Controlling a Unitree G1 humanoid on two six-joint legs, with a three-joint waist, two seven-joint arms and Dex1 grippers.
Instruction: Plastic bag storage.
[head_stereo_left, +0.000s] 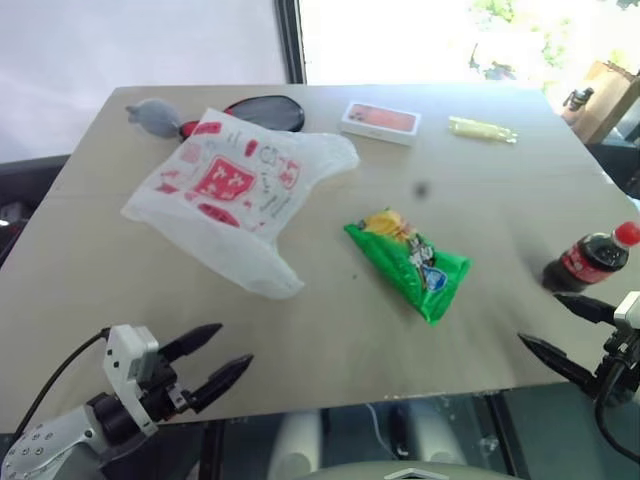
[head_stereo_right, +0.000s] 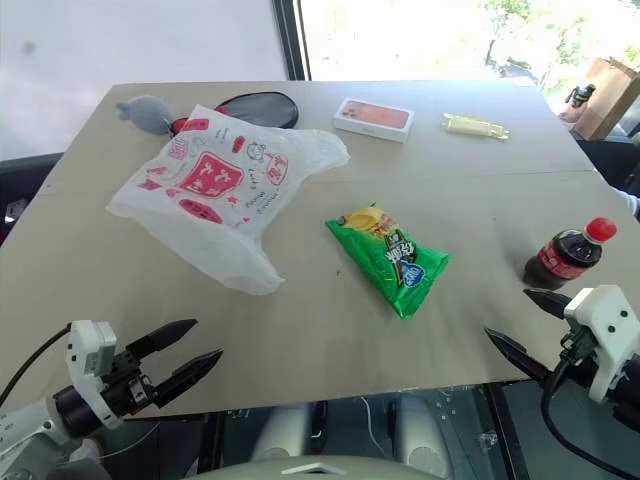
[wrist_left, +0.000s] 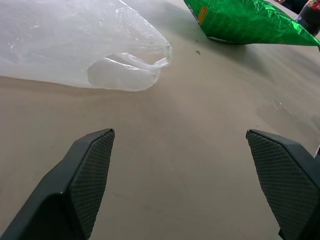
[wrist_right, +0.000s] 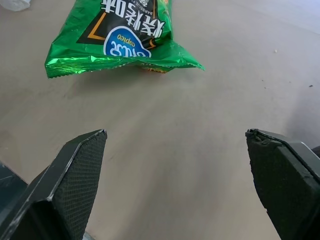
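Objects on the table (head_stereo_left: 330, 330) are counted as follows: one plastic bag (head_stereo_left: 232, 190), one green packet (head_stereo_left: 410, 262), one cola bottle (head_stereo_left: 592, 257), one pink box (head_stereo_left: 380, 121), one yellow wrapped item (head_stereo_left: 482, 129), one black oval thing (head_stereo_left: 268, 111) and one grey soft thing (head_stereo_left: 152, 115). The bag is laid flat on the far left part of the table, well apart from both grippers; its long axis runs diagonally, from the far left corner toward the near middle, and its near end is closest to the packet without touching it. The left gripper (head_stereo_left: 214, 363) is held over the near left edge, jaws spread wide, with nothing between them. The right gripper (head_stereo_right: 528, 322) is at the near right edge beside the bottle, also wide open and empty. In the left wrist view a loop-like fold at the bag's near end is seen; in the right wrist view the packet's printed label is readable.
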